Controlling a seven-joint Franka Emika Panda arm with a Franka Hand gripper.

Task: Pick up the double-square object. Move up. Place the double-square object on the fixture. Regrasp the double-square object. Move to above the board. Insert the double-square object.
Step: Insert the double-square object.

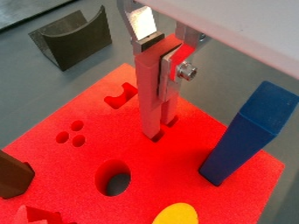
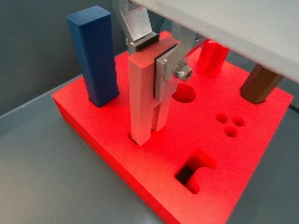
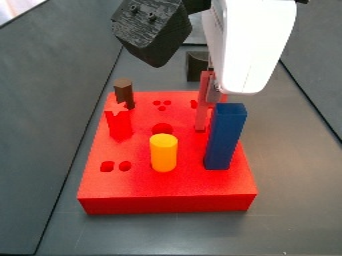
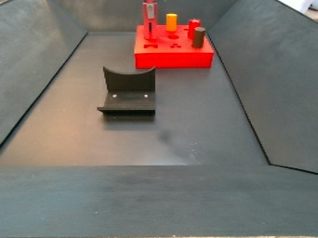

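The hand grips the double-square object upright, its lower end entering a hole in the board, so only final insertion seems left.

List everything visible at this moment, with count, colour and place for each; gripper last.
board: one, bright red, far end of floor.
double-square object: one, red, upright, lower end at a hole in the board, between the fingers.
blue block: one, upright on board.
yellow cylinder: one, upright on board.
notch-topped peg: one, red, on board.
dark brown peg: one, on board.
fixture: one, dark, mid-floor.
gripper: one, silver fingers, above board, closed on the double-square object.
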